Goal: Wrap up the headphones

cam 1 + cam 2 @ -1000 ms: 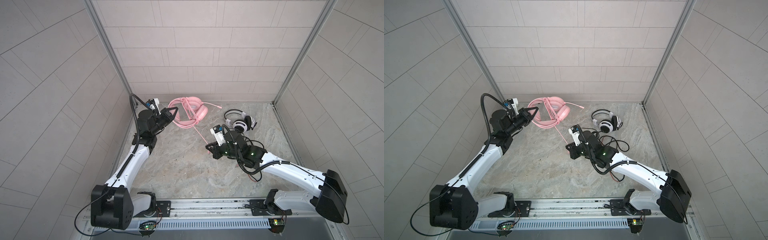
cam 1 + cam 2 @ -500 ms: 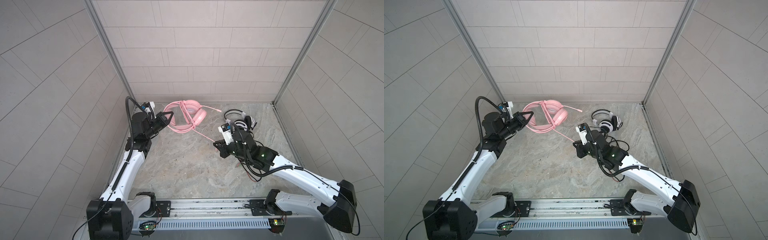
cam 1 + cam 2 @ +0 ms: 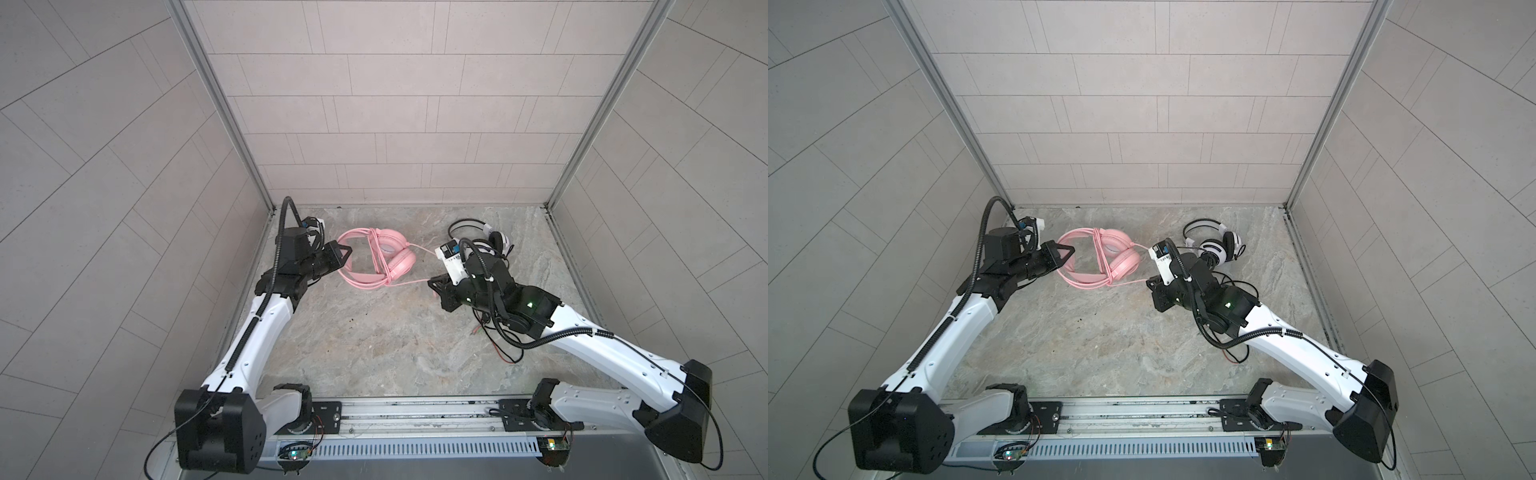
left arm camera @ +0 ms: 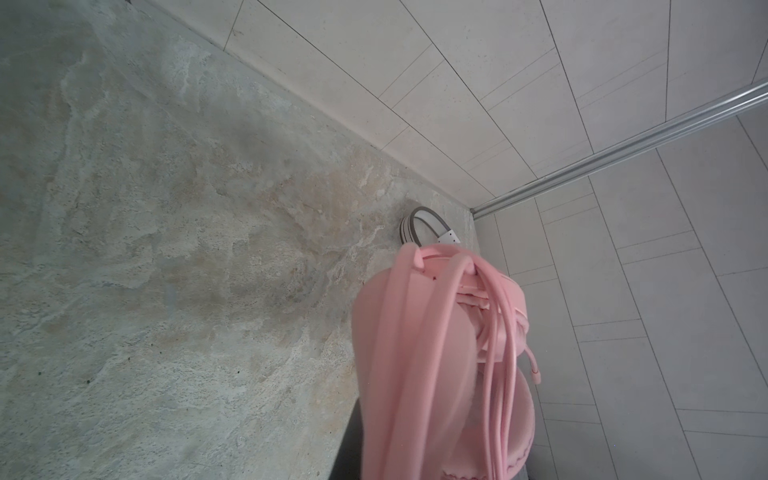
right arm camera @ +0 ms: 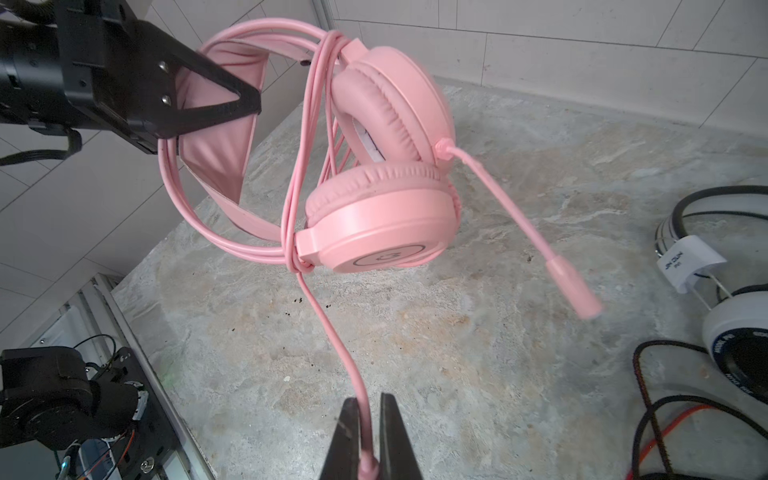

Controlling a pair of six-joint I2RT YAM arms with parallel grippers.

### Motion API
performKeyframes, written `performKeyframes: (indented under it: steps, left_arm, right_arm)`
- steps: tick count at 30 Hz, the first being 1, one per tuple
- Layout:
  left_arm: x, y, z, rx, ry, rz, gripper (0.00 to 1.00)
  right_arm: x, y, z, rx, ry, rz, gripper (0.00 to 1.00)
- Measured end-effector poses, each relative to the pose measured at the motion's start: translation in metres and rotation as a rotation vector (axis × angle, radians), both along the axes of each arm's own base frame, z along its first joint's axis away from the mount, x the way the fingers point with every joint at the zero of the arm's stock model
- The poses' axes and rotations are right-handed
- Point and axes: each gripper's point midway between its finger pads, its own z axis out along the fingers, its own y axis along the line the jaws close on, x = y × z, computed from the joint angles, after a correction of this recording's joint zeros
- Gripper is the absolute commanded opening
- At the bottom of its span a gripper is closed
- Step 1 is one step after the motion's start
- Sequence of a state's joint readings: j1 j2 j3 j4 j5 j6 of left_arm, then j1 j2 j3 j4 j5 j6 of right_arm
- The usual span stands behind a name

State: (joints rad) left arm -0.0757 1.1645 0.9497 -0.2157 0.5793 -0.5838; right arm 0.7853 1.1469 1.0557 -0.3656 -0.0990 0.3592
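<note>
Pink headset [image 3: 400,266] near back wall [image 3: 395,166], seemingly airborne; broad bare floor [image 3: 374,340] frontward

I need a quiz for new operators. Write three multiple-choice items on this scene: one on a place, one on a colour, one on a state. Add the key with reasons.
1. Where is the white-and-black headset?
A. on the table, beyond the right arm
B. hanging on the back wall
C. on the front rail

2. What colour is the cable in the right pincer?
A. black
B. pink
C. red

3. How does the left pincer stand?
A. open, apart from everything
B. shut on the headband of the pink headset
C. shut on a microphone boom

Key:
1 A: both top views show it lying there.
2 B: the right wrist view shows the cable pink between shut jaws.
3 B: its black fingers clamp the headband's pad.
</note>
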Motion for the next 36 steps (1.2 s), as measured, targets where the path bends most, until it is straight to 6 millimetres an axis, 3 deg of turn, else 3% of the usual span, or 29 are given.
performKeyframes:
  steps: [6,11,16,21,30,36]
  left_arm:
    - [0.002,-0.035,-0.002,0.094,-0.002,-0.149,0.0]
    - [-0.003,-0.067,-0.019,0.117,0.046,-0.297,0.0]
    - [-0.02,-0.096,-0.025,0.12,0.043,-0.443,0.0]
    - [-0.037,-0.12,-0.015,0.089,-0.002,-0.573,0.0]
    - [-0.05,-0.14,0.002,-0.012,-0.059,-0.703,0.0]
    - [-0.059,-0.155,-0.005,-0.035,-0.036,-0.766,0.0]
  right_arm:
    - [0.005,-0.004,0.021,-0.039,-0.053,-0.007,0.02]
    - [0.009,-0.012,0.03,-0.117,-0.093,-0.012,0.02]
    - [0.007,-0.019,0.028,-0.203,-0.098,0.009,0.02]
    - [0.006,-0.023,0.026,-0.265,-0.103,0.041,0.01]
    - [0.026,-0.059,0.007,-0.31,-0.052,-0.025,0.01]
    - [0.031,-0.067,0.0,-0.319,-0.037,-0.027,0.01]
